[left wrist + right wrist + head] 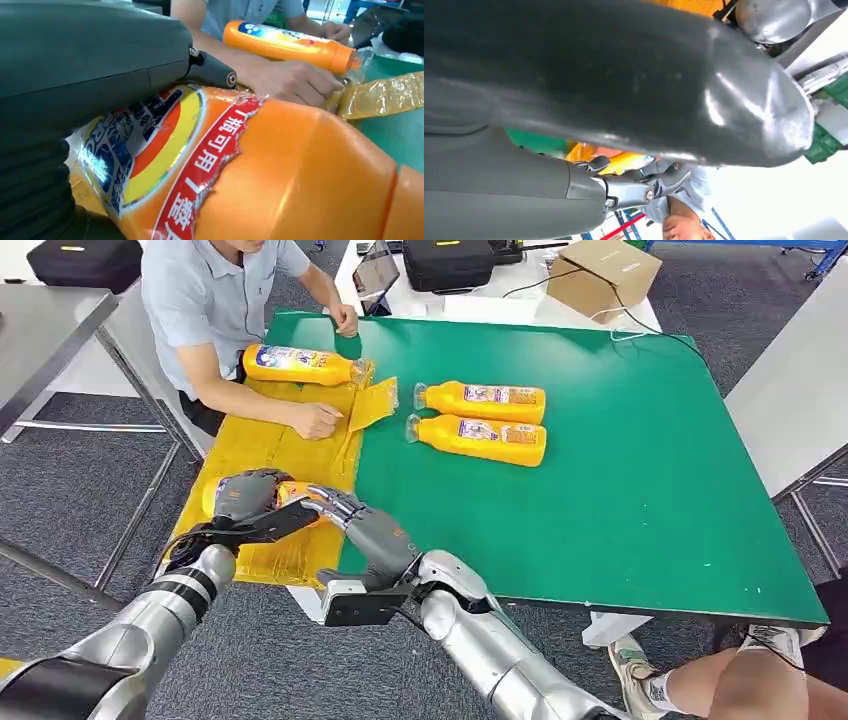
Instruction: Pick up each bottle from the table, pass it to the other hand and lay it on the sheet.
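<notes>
While the left hand (245,498) grips the bottle (290,492) over the yellow sheet (262,445), the right hand's (350,515) fingers touch its right end; whether they pinch it, I cannot tell.

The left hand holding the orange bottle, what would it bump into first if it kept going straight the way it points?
Probably the person's hand pressing on the yellow sheet. The left hand with its bottle points up the sheet toward it, though depth is hard to judge.

Both hands cover most of the held bottle (292,491); whether the right hand (345,512) grips it cannot be told; the person's (215,300) head is cropped
</notes>
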Motion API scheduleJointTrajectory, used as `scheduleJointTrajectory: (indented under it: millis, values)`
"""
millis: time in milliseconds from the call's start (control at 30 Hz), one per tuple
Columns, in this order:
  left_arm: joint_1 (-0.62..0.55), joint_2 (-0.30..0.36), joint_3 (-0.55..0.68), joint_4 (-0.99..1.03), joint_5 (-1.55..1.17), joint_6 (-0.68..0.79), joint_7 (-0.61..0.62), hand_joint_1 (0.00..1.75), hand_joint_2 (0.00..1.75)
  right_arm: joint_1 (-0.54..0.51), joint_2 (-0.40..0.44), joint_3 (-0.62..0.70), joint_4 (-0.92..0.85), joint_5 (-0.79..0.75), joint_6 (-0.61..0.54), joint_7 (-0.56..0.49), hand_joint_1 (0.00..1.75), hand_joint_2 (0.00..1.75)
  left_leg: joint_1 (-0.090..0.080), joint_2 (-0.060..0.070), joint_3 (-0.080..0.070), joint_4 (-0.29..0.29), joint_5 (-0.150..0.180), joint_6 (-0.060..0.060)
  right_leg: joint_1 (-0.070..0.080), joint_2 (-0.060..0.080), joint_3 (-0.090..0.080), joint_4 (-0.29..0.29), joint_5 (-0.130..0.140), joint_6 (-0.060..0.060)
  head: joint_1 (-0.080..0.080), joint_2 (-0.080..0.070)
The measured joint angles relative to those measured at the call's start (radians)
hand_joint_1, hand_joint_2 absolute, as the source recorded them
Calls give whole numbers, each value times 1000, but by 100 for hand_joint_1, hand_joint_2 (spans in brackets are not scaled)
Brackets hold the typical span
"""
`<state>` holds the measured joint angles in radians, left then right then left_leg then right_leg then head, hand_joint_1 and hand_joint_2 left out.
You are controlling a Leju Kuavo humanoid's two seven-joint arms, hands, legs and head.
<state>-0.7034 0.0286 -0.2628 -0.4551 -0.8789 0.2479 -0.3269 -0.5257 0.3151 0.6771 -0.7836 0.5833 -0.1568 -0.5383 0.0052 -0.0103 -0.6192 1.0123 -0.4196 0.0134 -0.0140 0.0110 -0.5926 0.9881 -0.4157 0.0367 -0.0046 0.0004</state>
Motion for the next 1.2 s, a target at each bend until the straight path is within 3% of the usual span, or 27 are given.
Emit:
scheduleJointTrajectory:
  millis: [133, 167, 200, 967, 1200]
  values:
    - [0, 6, 0, -7, 23, -62, -54, 72, 175, 0, 0, 2, -2, -12, 5, -12, 0, 0, 0, -1, 1, 0, 0, 0, 0, -1, 1, 0, 0, 0, 0, 0]
    - [0, 8, 0, -9, 23, -69, -62, 21, 175, 0, 0, 2, -2, -13, 6, -15, 0, 0, 0, -2, 1, 0, 0, 0, 0, -2, 1, 0, 0, 0, 0, 0]
    - [0, 8, 0, -9, 24, -72, -66, 0, 175, 0, 0, 2, -2, -13, 6, -16, 0, 0, 0, -3, 1, 0, 0, 0, 0, -3, 2, 0, 0, 0, 0, 0]
    - [41, -3, -17, -32, 142, -239, -139, 0, 175, -6, 0, 6, 10, -27, 2, -58, 0, 0, 0, -4, 1, 0, 1, 0, 0, -3, 2, 0, 0, 0, 0, 0]
    - [71, -15, 83, -66, 493, -444, -197, 0, 175, -8, 3, 8, 19, -30, -23, -99, 0, 0, 0, -4, 1, 0, 1, 0, 0, -3, 2, 0, 0, 0, 0, 0]
